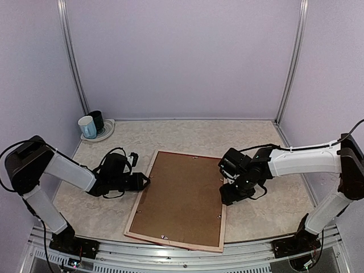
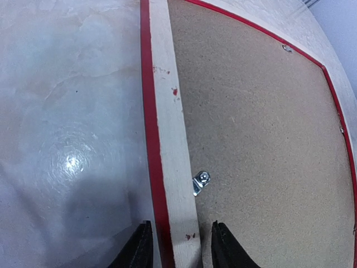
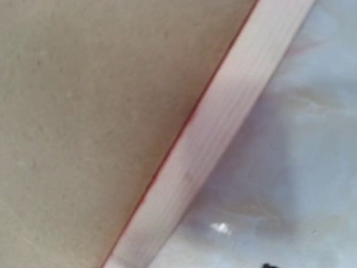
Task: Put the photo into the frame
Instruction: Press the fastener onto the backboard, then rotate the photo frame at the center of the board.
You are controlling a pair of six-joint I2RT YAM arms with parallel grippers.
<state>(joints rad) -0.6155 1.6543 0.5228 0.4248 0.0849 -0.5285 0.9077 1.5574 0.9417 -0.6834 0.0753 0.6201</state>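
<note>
Left wrist view: left tool (image 2: pixel 181 226) spread astride the frame (image 2: pixel 167 111) rail; right tool (image 1: pixel 228 196) beside the opposite rail, cannot tell.

Pale lilac walls (image 1: pixel 182 57) close round the mottled beige table (image 1: pixel 187 133) I work on, metal posts (image 1: pixel 72 57) at the corners

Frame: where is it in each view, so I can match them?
Top external: the frame lies flat at centre, back up.
Left wrist: the frame shows one pale rail, top to bottom, left of centre.
Right wrist: the frame shows one pale rail, top right to bottom left.
Shared landmark: the brown backing board inside it.
</note>
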